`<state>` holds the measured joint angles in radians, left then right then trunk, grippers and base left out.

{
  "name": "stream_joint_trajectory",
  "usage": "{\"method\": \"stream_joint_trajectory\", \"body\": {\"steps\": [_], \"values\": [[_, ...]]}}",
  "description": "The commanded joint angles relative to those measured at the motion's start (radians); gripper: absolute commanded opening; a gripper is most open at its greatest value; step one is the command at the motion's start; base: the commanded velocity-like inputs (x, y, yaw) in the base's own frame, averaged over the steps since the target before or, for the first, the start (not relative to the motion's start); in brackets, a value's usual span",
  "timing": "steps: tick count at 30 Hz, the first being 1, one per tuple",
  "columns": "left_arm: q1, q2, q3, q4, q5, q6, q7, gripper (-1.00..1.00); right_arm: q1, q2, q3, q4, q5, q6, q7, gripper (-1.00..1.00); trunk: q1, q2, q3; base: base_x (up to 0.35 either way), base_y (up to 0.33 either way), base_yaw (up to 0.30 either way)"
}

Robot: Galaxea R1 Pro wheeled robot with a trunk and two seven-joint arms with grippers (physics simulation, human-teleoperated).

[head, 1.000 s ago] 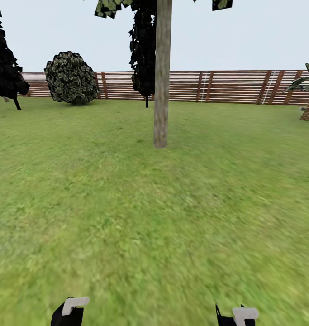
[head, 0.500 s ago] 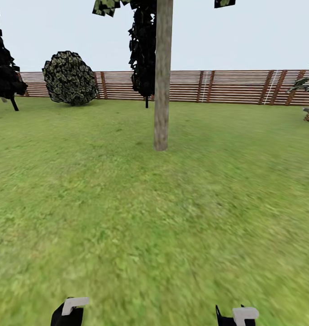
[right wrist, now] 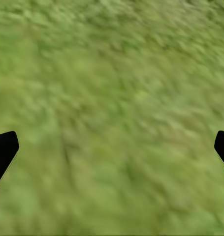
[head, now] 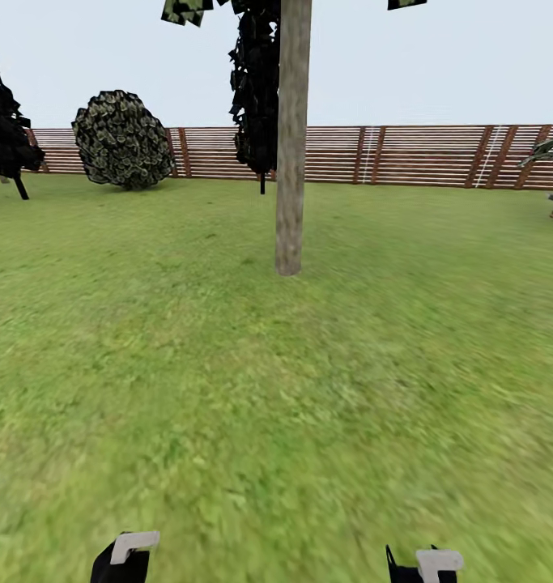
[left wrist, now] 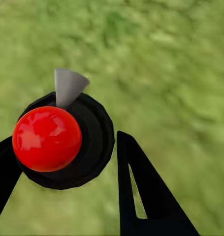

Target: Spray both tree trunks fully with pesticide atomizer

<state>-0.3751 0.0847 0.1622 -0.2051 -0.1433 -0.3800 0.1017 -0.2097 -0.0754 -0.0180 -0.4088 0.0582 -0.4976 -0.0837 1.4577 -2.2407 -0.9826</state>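
Head view: a thick pale tree trunk (head: 291, 138) stands upright at centre top of the frame, its foot on the lawn (head: 227, 389), with open grass between it and the robot. A slatted fence (head: 422, 154) runs across the upper part of the frame; a round bush (head: 122, 139) and a dark thin-stemmed tree (head: 256, 89) sit near it, upper left and upper centre. Both arm ends peek in at the bottom edge.

Left wrist view: the left gripper (left wrist: 62, 162) is closed round the atomizer (left wrist: 67, 140), a black round body with a red ball on top and a grey nozzle, seen at centre left against grass.

Right wrist view: the right gripper (right wrist: 112, 147) is spread wide, its tips at the frame's far sides, holding nothing.

The pick-up looks done; the step in hand is likely the approach to the first trunk. Next comes closing in and aiming the nozzle at the bark. Nothing blocks the straight way ahead, and there is room on both sides of the trunk.
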Motion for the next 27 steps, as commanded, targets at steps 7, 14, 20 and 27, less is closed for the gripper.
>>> {"method": "stream_joint_trajectory", "body": {"steps": [7, 14, 20, 27], "values": [[-0.001, 0.000, 0.005, 0.001, -0.011, -0.004, 0.004, -1.00, 0.000, 0.000, -0.001, 0.001, 0.006, -0.002, -0.004, 1.00, 0.000, 0.000, -0.001, 0.344, 0.000, 0.000], [-0.001, 0.000, 0.005, 0.001, -0.011, -0.004, 0.004, -1.00, 0.000, 0.000, 0.000, 0.001, 0.007, -0.002, -0.004, 1.00, 0.000, 0.000, -0.001, 0.344, 0.000, 0.000], [-0.001, 0.000, 0.005, 0.000, -0.010, -0.004, 0.004, -1.00, 0.000, 0.000, 0.000, 0.001, 0.007, -0.002, -0.004, 1.00, 0.000, 0.000, -0.001, 0.344, 0.000, 0.000], [-0.001, 0.000, 0.005, 0.001, -0.010, -0.004, 0.004, -1.00, 0.000, 0.000, 0.000, 0.001, 0.007, -0.002, -0.004, 1.00, 0.000, 0.000, -0.001, 0.344, 0.000, 0.000]]}}
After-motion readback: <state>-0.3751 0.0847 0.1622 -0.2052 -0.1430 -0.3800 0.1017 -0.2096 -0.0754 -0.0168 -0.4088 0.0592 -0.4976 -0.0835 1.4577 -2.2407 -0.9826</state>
